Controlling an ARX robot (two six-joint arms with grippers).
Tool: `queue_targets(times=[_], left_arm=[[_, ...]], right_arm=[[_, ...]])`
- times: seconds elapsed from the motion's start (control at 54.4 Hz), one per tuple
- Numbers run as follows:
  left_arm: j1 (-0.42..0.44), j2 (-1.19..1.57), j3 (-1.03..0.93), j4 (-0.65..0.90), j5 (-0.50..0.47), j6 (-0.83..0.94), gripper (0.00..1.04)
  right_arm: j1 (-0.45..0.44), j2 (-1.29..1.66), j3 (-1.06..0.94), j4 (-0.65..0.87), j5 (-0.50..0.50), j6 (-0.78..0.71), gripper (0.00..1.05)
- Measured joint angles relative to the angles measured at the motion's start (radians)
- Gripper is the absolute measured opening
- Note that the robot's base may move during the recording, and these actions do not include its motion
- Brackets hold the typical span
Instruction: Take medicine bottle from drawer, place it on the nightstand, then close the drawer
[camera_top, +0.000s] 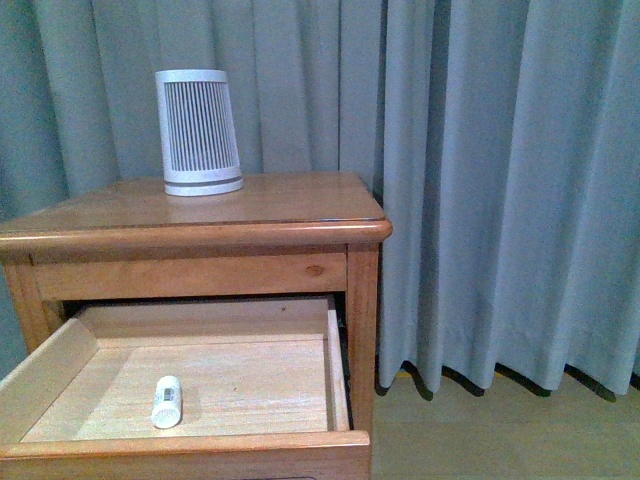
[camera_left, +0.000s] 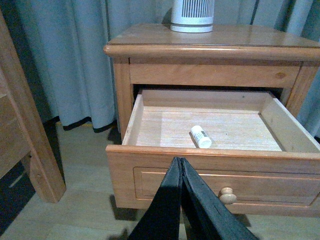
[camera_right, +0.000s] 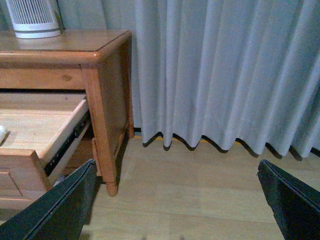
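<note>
Left wrist view, left gripper (camera_left: 180, 161) level before open drawer (camera_left: 150, 175), jaws together

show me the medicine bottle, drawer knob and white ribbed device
medicine bottle (camera_top: 167, 401), front view, mid body
drawer knob (camera_left: 228, 195), left wrist view, round face
white ribbed device (camera_top: 198, 130), front view, ribbed side

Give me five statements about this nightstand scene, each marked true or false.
1. The upper drawer of the orange-brown wooden nightstand is pulled open. True.
2. The tiny white cylindrical medicine bottle stands on the nightstand top. False: it lies on its side inside the drawer.
3. The large white ribbed cylinder sits on the nightstand top. True.
4. The left gripper is wide open. False: it is shut, empty.
5. The right gripper holds the bottle. False: it is open and empty.
</note>
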Motion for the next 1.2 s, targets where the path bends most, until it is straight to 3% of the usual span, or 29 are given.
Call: queue_targets(times=[0.496,0.699,0.717,0.791,0.883,0.975,1.195], left_arm=[[0.0,-0.001,0.0,0.0,0.002,0.0,0.99],[0.0,-0.003,0.0,0.001,-0.005,-0.001,0.98],[0.0,-0.003,0.0,0.001,-0.003,-0.001,0.98],[0.0,-0.003,0.0,0.001,-0.003,-0.001,0.98],[0.0,-0.003,0.0,0.001,0.0,0.0,0.98],[0.0,-0.003,0.0,0.001,0.0,-0.001,0.98],[0.0,-0.003,0.0,0.001,0.0,-0.001,0.98]], right_arm=[[0.0,0.0,0.0,0.0,0.003,0.0,0.98],[-0.001,0.0,0.0,0.0,-0.008,0.0,0.98],[0.006,0.003,0.0,0.002,0.019,-0.007,0.98],[0.1,0.119,0.006,0.114,0.329,-0.051,0.98],[0.13,0.33,0.056,0.251,0.459,-0.052,0.98],[0.163,0.623,0.199,0.336,0.435,-0.025,0.98],[0.249,1.181,0.571,0.211,0.314,0.098,0.98]])
